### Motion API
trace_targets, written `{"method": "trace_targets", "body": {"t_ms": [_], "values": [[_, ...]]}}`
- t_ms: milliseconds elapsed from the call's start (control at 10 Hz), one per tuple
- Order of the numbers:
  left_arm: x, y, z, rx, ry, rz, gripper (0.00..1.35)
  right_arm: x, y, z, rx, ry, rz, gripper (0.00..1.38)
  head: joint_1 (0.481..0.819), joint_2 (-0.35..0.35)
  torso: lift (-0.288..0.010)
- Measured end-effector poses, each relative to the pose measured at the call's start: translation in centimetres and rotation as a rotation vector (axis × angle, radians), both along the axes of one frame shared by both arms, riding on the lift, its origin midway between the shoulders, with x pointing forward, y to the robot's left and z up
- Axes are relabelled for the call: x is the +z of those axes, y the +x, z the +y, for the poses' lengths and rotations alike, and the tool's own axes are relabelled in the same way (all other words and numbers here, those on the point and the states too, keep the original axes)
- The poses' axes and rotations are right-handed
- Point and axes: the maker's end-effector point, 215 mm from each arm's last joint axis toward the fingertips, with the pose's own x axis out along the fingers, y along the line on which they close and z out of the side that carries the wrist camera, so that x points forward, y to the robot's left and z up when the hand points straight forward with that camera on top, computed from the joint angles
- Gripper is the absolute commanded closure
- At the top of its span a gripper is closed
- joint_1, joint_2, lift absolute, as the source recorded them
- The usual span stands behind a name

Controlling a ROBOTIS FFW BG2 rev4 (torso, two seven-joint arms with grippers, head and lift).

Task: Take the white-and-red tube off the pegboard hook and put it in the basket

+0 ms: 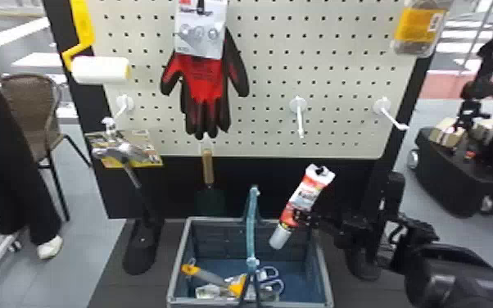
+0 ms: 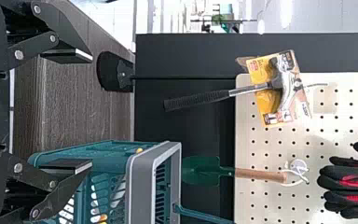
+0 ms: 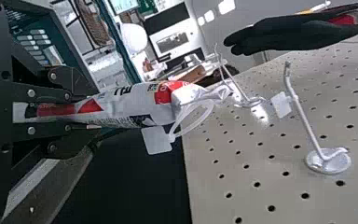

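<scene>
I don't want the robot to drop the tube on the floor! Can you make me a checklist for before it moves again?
1. Tube off the hooks: ok, it is below them and touches none.
2. Right gripper holding on: ok, its fingers are shut on the tube, near the cap end.
3. Handle out of the way: ok, it stands up and the tube is to the right of it.
4. Room in the basket: ok, there is bare floor behind the yellow-and-grey tool.
5. All of the tube right above the basket: cannot tell, because it leans.
6. Tube in the basket: not ok, it hasn't been let go yet.
</scene>
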Motion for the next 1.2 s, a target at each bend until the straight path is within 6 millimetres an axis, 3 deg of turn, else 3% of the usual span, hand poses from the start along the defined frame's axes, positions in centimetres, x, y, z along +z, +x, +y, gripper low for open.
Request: {"method": "trace_targets", "body": {"t_ms": [400, 700, 900, 1000, 1200], "values": [[-0.1, 0.0, -0.1, -0.001, -0.002, 0.004, 0.47, -2.3, -1.6, 2.9, 0.074, 0.023, 0.073, 1.20, 0.549, 0.000, -0.100], [0.0, 0.1, -0.2, -0.002, -0.002, 0.002, 0.47, -3.0, -2.1, 3.6, 0.125, 0.005, 0.112, 1.16, 0.549, 0.000, -0.100], [-0.1, 0.2, -0.2, -0.004, -0.002, 0.001, 0.47, -3.3, -2.2, 3.6, 0.131, 0.003, 0.133, 0.36, 0.549, 0.000, -0.100], [-0.1, 0.2, -0.3, -0.004, -0.003, 0.001, 0.47, -3.4, -2.1, 3.5, 0.129, 0.002, 0.138, 0.08, 0.549, 0.000, -0.100], [0.0, 0.2, -0.3, -0.004, -0.004, -0.001, 0.47, -3.2, -2.0, 3.3, 0.127, 0.004, 0.135, 0.14, 0.549, 0.000, -0.100]]}}
